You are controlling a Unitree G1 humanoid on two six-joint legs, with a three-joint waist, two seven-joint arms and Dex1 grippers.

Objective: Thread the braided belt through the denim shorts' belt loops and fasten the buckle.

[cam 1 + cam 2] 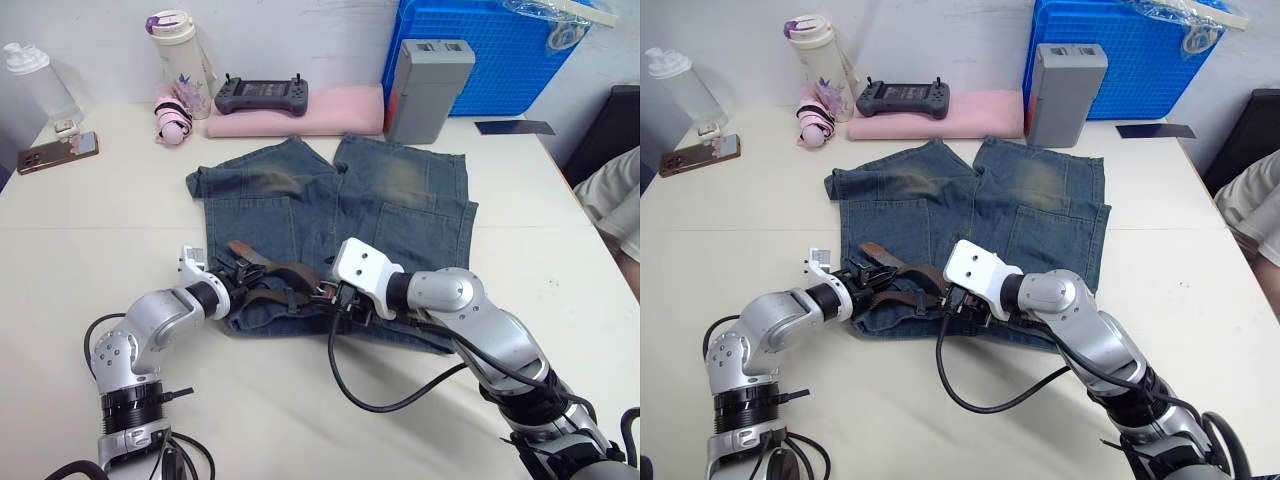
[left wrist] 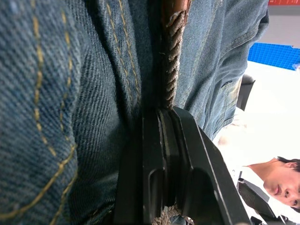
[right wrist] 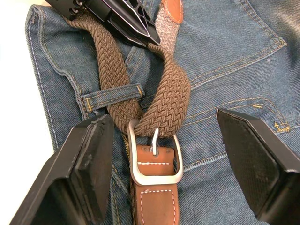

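The left gripper, with its two black fingers, is sitting nearest the camera, pinched closed on the long dark brown braided belt at the near-left part of the blue denim shorts with faded yellowish patches. In the left wrist view the woven strap is running straight out from between the closed fingers, lying against the denim.

The shorts are lying flat on the pale table, waistband toward the robot and legs pointing away. The belt is lying along the waistband between the two grippers. In the right wrist view it is passing under a short narrow blue denim belt loop, and the strap is going through the small silvery rectangular metal buckle on its tan leather tab, with the prong lying across the weave, then curving back toward the left gripper.

The right gripper is hovering just over the buckle at the middle of the waistband, its fingers spread wide on either side and holding nothing.

Beyond the shorts a flat pink cloth pad is lying at the far edge, with a blue plastic crate standing to its right.
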